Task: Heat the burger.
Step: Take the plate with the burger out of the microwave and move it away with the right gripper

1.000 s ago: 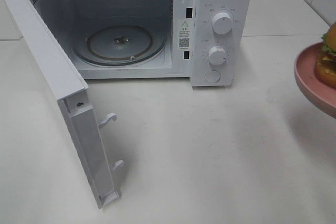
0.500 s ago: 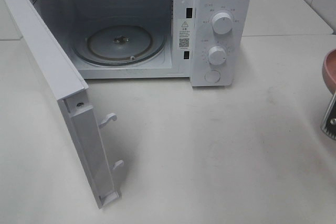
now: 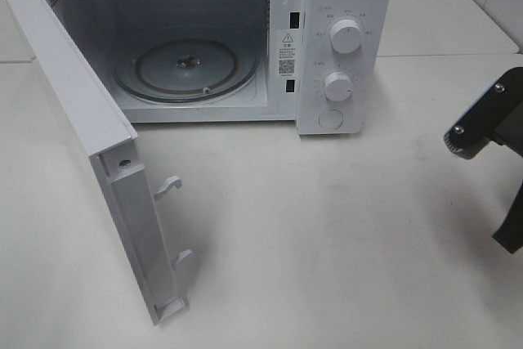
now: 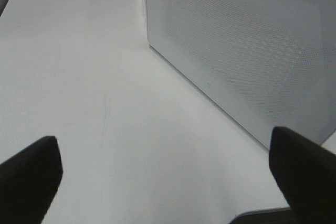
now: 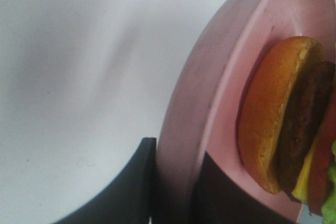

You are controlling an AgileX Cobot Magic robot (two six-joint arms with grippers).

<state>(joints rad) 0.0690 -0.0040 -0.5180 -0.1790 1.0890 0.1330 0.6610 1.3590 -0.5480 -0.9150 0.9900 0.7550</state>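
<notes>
The right gripper (image 5: 173, 182) holds the pink plate (image 5: 210, 98) with the burger (image 5: 286, 124) on it.

Nearest, in the right wrist view, the two dark fingers are pinched on the plate's rim, one on each side of it. The burger sits on the plate just past the fingers. It has a shiny brown bun, a dark patty, yellow cheese, red tomato and a bit of green lettuce. In the high view only part of the right arm (image 3: 490, 128) shows at the right edge; the plate and burger are out of sight there. The microwave (image 3: 343, 46) stands farther back and to the left of that arm, its door (image 3: 90, 153) wide open and its glass tray (image 3: 186, 67) bare. So the plate must go left and back, I think. The left gripper (image 4: 168, 171) is wide open and holds nothing, close to the outside of the door.
</notes>
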